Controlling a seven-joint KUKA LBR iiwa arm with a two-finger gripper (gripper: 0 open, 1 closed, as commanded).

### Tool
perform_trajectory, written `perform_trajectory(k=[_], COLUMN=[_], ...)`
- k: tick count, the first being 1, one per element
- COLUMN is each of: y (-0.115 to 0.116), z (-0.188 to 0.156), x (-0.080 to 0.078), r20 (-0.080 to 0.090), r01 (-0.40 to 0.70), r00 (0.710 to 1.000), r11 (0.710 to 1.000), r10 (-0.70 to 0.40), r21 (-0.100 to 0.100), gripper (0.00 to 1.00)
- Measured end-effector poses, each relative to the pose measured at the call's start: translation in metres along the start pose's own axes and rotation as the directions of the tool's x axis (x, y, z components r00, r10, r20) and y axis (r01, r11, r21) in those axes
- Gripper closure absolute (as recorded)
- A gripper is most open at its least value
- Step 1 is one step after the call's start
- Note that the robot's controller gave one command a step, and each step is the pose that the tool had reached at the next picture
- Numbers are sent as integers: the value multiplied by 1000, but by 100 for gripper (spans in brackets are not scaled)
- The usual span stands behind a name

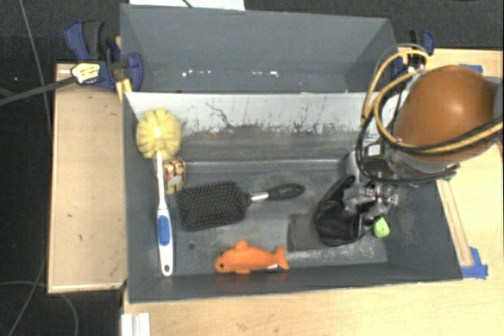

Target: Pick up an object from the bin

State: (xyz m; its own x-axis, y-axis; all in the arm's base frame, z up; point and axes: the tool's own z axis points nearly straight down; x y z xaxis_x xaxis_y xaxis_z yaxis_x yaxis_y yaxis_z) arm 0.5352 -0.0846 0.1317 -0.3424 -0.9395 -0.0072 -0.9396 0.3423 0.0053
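Hovering with the gripper [368, 208] right over a black crumpled lump [335, 224], soft and wrinkled-looking, lying just past the handle end of the bristly black hairbrush [211, 204]. Stretching roughly crosswise to the hairbrush's length, showing no clear pointed end. Not showing the jaws plainly enough for telling released from clenched. Lying in front of the hairbrush, a smooth orange fish toy [252, 258]; left of the hairbrush, a fluffy yellow-headed dish brush [163, 208].

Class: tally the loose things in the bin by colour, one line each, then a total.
Black: 2, hairbrush, bundle
Yellow: 1, dish brush
Orange: 1, fish
Green: 1, bit
Brown: 1, block
Total: 6
A dark patch beside the bundle is unclear, so it is not counted.
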Motion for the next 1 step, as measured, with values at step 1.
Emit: perform_trajectory(k=[1], y=[-1], z=[-18], x=[0], r20=[1], r01=[0], r00=[1000], r11=[1000], r10=[0], r21=[5], gripper=[100])
